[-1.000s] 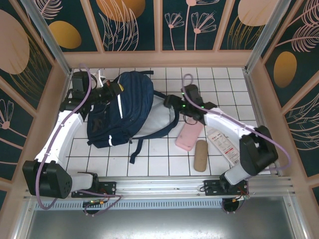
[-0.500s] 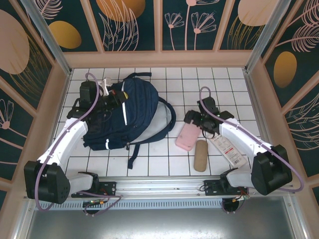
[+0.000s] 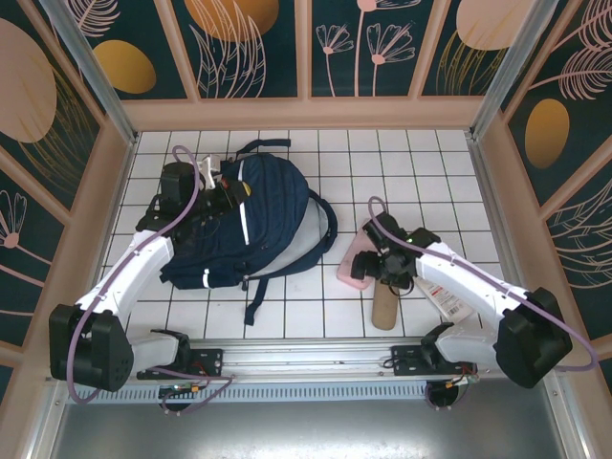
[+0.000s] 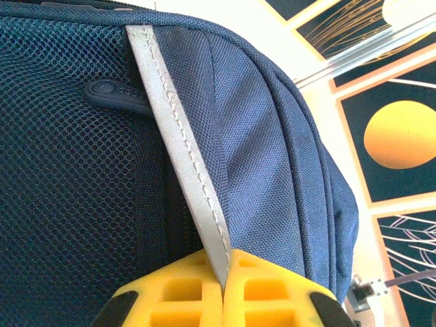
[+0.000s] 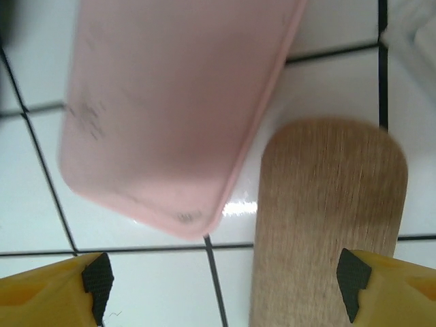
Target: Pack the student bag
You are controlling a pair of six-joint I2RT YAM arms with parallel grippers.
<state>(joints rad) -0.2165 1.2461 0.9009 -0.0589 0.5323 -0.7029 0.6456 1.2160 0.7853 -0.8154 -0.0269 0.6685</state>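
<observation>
The student bag (image 3: 244, 225) lies on the white tiles (image 3: 316, 306) at my left side. It is soft navy fabric, and I judge it will sag and fold rather than lift as one piece. My left gripper (image 4: 223, 276) is pinched tight on its grey reflective stripe (image 4: 178, 146); a stitched seam like this seems the surest hold. My right gripper (image 5: 225, 279) stands wide above the pink case (image 5: 177, 102) and tan case (image 5: 327, 218), holding nothing.

Nothing legible. Embossed marks on the dark rubber tab (image 4: 119, 95) of the student bag (image 4: 272, 170), above the left gripper (image 4: 223, 286), too faint to read. Red print on the white packet (image 3: 448, 298) beside the right gripper (image 3: 381, 261), too small.
</observation>
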